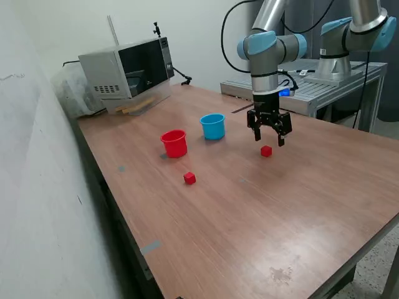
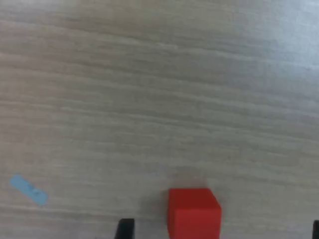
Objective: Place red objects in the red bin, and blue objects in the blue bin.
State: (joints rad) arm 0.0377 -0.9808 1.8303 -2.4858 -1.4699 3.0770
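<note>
Nearest on the wooden table (image 1: 262, 212) lies one red cube (image 1: 189, 178), alone on the bare wood, well apart from everything else. Farther back and toward the exterior view's right sits a second red cube (image 1: 266, 151), flat on the table top. Just above it hangs the gripper (image 1: 270, 136), pointing straight down with its two black fingers spread apart and nothing between them; the cube is below the fingertips, not touched. In the wrist view this same cube (image 2: 194, 212) shows between the two dark finger tips at the picture's edge, closer to one finger (image 2: 125, 228) than the other, with wood grain all around and a small strip of pale blue tape (image 2: 29, 189) stuck to the table some way off. Beyond the near cube stands the red cup (image 1: 174, 143), upright, and just to its right and a little farther the light blue cup (image 1: 212, 126), also upright; the two are close but apart. No dark blue cubes can be made out. At the far left corner sits a microwave (image 1: 128, 71)
</note>
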